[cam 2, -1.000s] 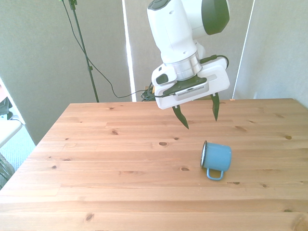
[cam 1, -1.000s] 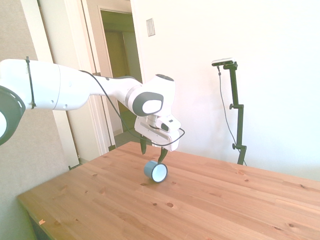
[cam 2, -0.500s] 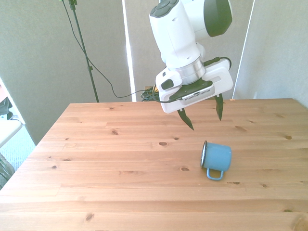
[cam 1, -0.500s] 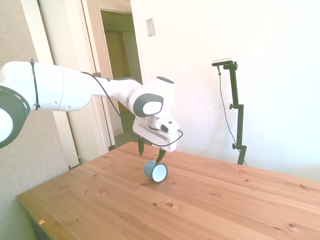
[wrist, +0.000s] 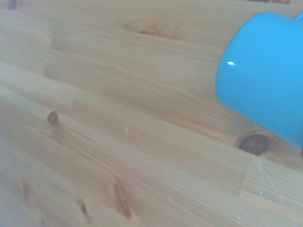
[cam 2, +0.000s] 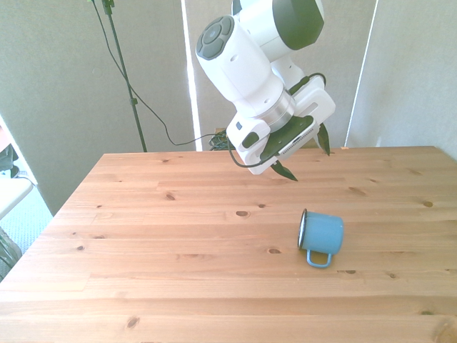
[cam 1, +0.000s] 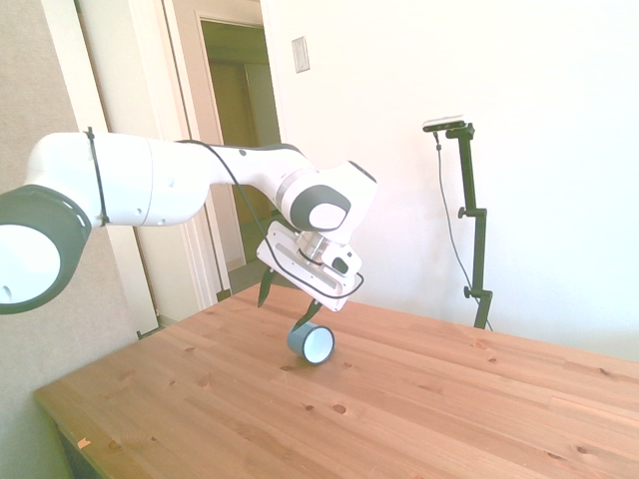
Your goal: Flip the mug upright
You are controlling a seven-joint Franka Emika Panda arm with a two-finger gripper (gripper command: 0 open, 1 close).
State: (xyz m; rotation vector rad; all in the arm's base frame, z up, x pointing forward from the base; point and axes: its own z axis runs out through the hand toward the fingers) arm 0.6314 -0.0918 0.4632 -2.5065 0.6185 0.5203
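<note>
Blue enamel mug (cam 2: 322,234): lying on its side on the wooden table (cam 2: 178,250), in the front view at about 4 o'clock from the table's centre. Dark-rimmed mouth faces the front view's left; small loop handle (cam 2: 319,258) points toward the table's near edge. In the side view the mug (cam 1: 312,342) shows its white inside.

Gripper (cam 2: 305,151): tilted, hanging in the air above the table, at roughly 11 o'clock from the mug in the front view; not touching it. Dark fingers (cam 2: 286,171) spread well apart, nothing between them.

Wrist view: blurred blue mug wall (wrist: 267,71) over knotted pine boards (wrist: 118,142).
</note>
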